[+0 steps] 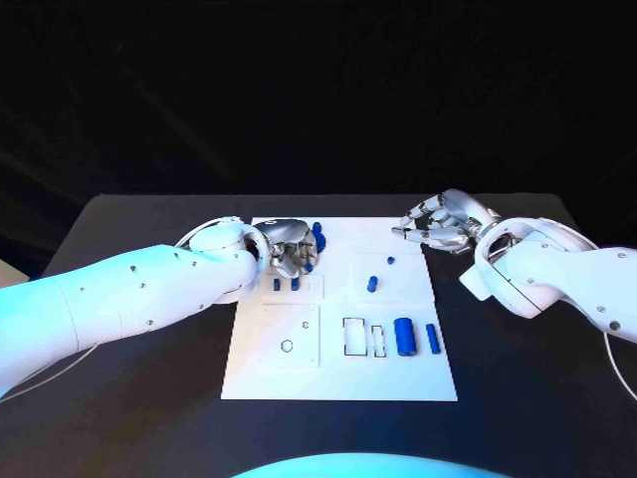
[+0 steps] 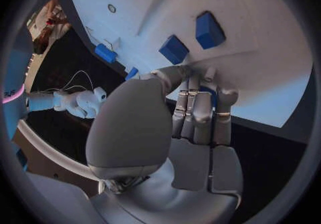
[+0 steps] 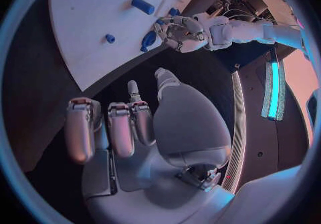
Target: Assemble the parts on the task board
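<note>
**Left hand down on the board's far corner, right hand waiting off its edge**

White board lies flat in the middle of the black desk, long side running away from the robot.

Left hand sits over the board's far left part, fingers pointed down onto the surface. In the left wrist view the fingertips press at the edge of a raised panel, just beside two square blue blocks. A sliver of blue shows between the fingers, but I cannot tell whether anything is actually held. In the head view a round blue piece shows just to the right of this hand, touching or nearly touching it; two short blue pegs stand in slots just on the near side of the hand.

Right hand hovers at the board's far right corner, off the edge, fingers curled loosely inward with gaps between them. The right wrist view shows the palm empty, nothing in it, black desk beneath.

Other parts on the board: a small blue stud and a slanted blue piece in the right middle panel; nearer the robot, a thick blue cylinder with a slimmer blue bar beside it to the right, apart. Left of the cylinder, a rectangular cut-out and a second, narrower one.
</note>
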You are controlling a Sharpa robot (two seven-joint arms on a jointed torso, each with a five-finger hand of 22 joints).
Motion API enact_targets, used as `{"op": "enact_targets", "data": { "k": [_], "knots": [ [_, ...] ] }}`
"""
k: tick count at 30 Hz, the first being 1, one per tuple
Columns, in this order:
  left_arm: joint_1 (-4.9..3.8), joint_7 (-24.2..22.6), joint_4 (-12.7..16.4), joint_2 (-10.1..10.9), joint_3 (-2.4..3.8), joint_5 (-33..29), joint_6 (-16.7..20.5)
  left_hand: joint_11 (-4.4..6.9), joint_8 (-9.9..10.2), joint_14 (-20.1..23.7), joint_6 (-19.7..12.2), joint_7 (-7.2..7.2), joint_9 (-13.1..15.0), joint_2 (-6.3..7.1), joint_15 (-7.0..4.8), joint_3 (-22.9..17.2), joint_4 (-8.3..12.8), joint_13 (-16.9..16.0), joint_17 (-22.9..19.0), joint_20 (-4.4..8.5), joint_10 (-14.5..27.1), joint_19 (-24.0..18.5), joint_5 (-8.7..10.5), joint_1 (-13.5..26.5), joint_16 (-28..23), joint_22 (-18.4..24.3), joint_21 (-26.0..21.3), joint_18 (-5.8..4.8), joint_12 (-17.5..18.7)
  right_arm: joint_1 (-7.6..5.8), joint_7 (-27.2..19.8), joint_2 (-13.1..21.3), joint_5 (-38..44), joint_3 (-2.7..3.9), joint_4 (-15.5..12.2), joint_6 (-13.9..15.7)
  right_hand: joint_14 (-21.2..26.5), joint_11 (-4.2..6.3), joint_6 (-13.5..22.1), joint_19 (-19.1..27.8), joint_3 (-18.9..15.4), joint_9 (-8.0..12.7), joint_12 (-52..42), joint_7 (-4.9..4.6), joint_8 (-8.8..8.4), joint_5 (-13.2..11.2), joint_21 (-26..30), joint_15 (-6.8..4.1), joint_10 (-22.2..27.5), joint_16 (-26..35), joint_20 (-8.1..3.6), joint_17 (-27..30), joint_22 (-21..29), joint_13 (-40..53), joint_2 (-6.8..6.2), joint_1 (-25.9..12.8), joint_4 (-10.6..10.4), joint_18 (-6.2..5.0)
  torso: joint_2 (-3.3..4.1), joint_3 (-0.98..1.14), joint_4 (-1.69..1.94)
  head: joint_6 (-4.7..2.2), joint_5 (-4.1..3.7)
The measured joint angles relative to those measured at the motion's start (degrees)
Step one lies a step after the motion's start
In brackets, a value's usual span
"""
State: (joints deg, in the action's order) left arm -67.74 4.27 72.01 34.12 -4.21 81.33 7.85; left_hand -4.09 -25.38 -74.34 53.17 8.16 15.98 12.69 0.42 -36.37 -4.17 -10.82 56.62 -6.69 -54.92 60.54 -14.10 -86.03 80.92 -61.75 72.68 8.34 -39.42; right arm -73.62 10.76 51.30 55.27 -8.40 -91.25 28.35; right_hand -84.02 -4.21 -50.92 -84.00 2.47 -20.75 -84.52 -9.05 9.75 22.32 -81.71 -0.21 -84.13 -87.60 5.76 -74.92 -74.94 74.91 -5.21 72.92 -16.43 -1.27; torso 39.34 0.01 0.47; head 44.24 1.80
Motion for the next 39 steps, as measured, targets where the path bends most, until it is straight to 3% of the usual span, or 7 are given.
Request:
{"op": "enact_targets", "data": {
  "k": [9,20,28,39],
  "knots": [
    [0.02,-0.06,1.37,0.60,0.60,-1.62,1.70,0.19,0.74,-1.21,0.94,-0.27,0.42,0.37,0.01,-0.15,0.15,0.30,0.86,0.03,-0.81,0.60,0.00,2.31,0.44,-0.51,0.46,0.00,1.59,0.00,0.00,-0.02,0.02,0.00,0.05,0.00,0.00,0.00,0.00,0.00,0.00,0.00,0.00,0.00,0.00,0.00,0.00,0.00,0.00,0.00,0.00,0.00,0.01,0.00,0.00,0.00,0.00,0.00,0.00,-0.04,-0.01,-0.14,-0.05],
    [-0.12,0.31,4.14,3.91,2.16,-6.10,1.80,0.00,1.12,-1.21,1.35,-0.27,0.80,0.74,0.01,-0.15,0.15,0.49,0.96,0.02,-1.43,1.01,0.00,3.60,0.43,-0.43,0.46,0.01,2.60,0.01,0.00,0.12,0.02,0.00,0.07,0.00,0.00,0.00,0.00,0.00,0.00,0.01,0.00,0.00,0.00,0.00,0.00,0.00,0.00,0.00,0.00,0.01,0.01,0.00,0.00,0.00,0.00,0.00,-0.05,-0.01,0.07,-0.15,-0.09],
    [-0.34,1.02,4.63,5.85,2.39,-7.07,1.35,0.00,1.12,-1.21,1.34,-0.27,0.89,0.77,0.01,-0.15,0.15,0.48,0.71,0.02,-1.42,1.01,0.00,4.05,0.43,-0.43,0.46,0.01,2.64,0.01,0.00,0.28,0.03,0.00,0.06,0.00,0.00,0.00,0.00,0.00,0.00,-0.06,0.00,0.00,0.25,0.00,0.00,0.00,0.00,0.00,0.00,0.01,0.02,-0.01,0.00,0.00,0.00,0.00,-0.07,0.02,0.08,0.02,0.07],
    [-0.36,1.77,4.40,6.82,2.40,-6.91,0.14,0.20,1.34,-1.21,1.54,-0.49,0.96,0.77,0.01,-0.15,0.15,0.53,0.72,0.03,-1.63,1.01,0.00,4.05,0.43,-0.36,0.46,0.01,2.99,0.05,0.00,0.26,0.03,0.00,0.09,0.00,0.00,0.00,0.00,0.00,0.00,-0.05,0.00,0.00,0.24,0.00,0.00,0.00,0.00,0.00,0.00,0.02,0.03,-0.01,0.00,0.00,0.00,0.01,-0.03,-0.02,0.04,0.15,0.30]
  ]
}}
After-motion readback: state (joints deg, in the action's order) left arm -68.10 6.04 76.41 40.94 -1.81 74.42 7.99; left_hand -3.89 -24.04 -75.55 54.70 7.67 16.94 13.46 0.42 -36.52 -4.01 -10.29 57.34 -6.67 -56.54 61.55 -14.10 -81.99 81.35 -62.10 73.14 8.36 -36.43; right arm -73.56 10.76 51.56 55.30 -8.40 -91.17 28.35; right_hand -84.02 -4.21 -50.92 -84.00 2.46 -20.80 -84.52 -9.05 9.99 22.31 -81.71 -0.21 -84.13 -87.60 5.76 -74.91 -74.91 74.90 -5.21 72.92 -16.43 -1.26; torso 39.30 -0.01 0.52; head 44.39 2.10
